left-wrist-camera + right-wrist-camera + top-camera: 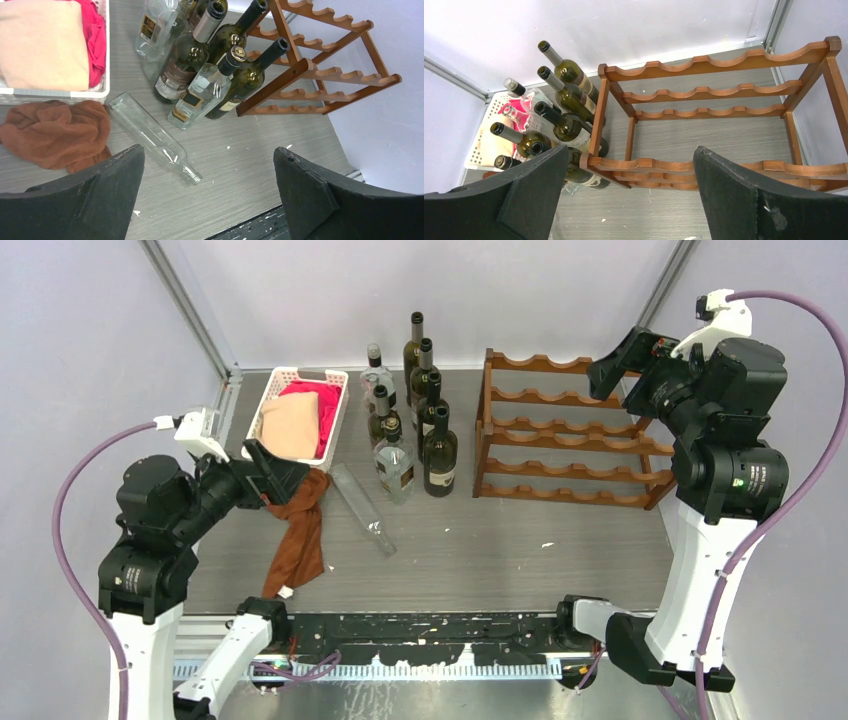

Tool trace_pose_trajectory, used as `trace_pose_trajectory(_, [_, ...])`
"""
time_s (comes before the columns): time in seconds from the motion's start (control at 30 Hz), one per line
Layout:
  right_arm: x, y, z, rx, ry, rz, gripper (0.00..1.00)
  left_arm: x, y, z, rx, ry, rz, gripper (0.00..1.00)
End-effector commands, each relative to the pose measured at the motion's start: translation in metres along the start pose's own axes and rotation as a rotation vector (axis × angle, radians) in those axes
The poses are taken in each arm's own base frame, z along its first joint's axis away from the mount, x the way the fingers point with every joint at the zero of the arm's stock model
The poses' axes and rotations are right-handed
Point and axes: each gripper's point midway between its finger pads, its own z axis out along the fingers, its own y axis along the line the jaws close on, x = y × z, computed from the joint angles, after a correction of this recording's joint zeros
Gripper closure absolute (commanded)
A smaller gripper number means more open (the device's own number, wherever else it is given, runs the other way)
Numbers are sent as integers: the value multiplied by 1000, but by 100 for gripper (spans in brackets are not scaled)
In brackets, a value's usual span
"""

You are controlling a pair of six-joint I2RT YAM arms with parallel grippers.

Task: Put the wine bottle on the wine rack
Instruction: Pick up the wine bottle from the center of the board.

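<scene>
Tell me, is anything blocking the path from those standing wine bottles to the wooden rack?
Nothing visible does. The front dark wine bottle stands right beside the wine rack, with nothing between them, and the rack's cradles look empty. The clear bottle lying flat is on the bottles' other side, away from the rack.

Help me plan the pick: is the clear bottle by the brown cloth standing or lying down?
Lying down. The clear bottle rests flat on the table, neck toward the near edge.

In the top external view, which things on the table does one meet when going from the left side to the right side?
White slotted plastic basket → cluster of upright glass bottles → reddish-brown wooden wine rack.
</scene>
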Motion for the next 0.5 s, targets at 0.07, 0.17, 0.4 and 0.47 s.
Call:
trace_pose_trajectory(0.07, [-22,16,-10,-65,-79,-7,0,-1,-19,3,119,-44,-29,0])
trace_pose_trajectory(0.17, [-18,20,-10,-92,-67,-19,0,7,-21,6,148,-29,-56,0])
trace_pose_trajectory(0.4, [-3,33,-14,-191,-16,-94,0,18,-22,9,170,-7,-111,0])
trace_pose_trajectory(0.47, [12,45,-17,-300,31,-195,0,22,-23,11,185,-2,-141,0])
